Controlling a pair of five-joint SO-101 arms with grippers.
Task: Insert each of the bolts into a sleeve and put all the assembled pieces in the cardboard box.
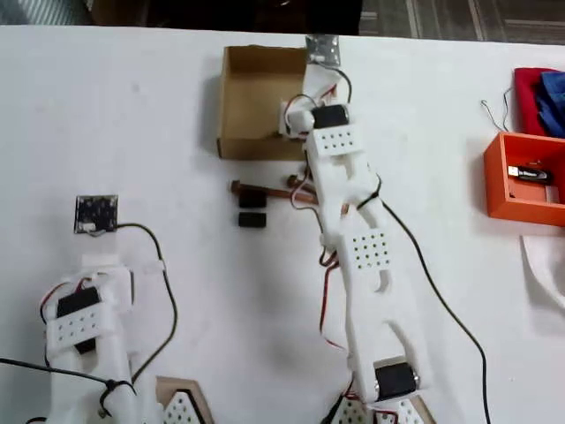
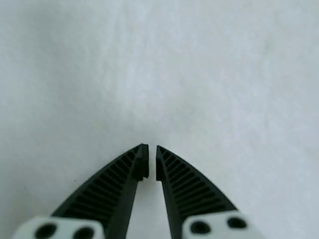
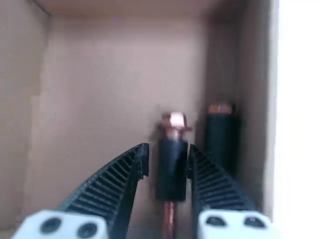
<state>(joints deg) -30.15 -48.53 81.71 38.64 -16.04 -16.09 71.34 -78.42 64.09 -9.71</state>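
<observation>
Barely open right pincer (image 3: 168,152) around bolt (image 3: 174,122)

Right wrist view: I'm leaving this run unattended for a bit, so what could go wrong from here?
1. The right gripper sits around an assembled piece close beside a second assembled piece at the cardboard box wall; pulling out could drag or knock either.
2. In the high view two loose bolts and two sleeves lie right by that arm; it might sweep them aside.
</observation>
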